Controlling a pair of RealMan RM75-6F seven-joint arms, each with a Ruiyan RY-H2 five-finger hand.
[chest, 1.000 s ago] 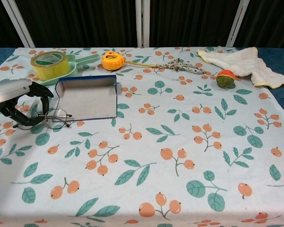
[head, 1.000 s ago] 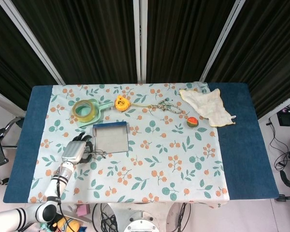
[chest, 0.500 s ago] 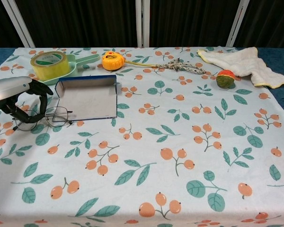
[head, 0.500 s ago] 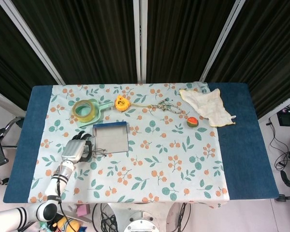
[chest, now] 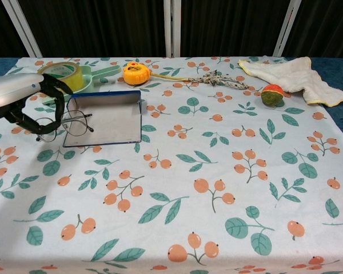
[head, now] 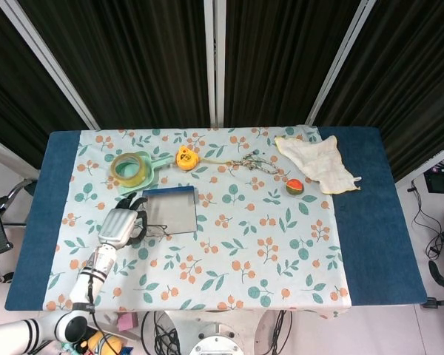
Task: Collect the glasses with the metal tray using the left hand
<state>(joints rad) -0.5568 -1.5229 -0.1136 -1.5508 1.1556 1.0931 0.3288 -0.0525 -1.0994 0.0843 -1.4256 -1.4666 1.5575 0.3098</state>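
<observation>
The head view looks steeply down from high above the near edge, taking in the whole table (head: pixel 362 222) and the dark curtains (head: pixel 274 59) behind it. The chest view sits low and close, facing across the floral cloth (chest: pixel 228 171) toward the same curtains. Both share the metal tray (head: pixel 172 214) (chest: pixel 111 117), the tape roll (head: pixel 129 167) (chest: pixel 60 77) and the white towel (head: pixel 318 163) (chest: pixel 291 71).

left robot hand (chest: pixel 20 100): wrist cut by chest view's left edge | glasses (chest: pixel 66 125): far lens partly behind fingers (chest: pixel 56 97) | desk (chest: pixel 177 228): near edge in, side edges out of chest view
</observation>
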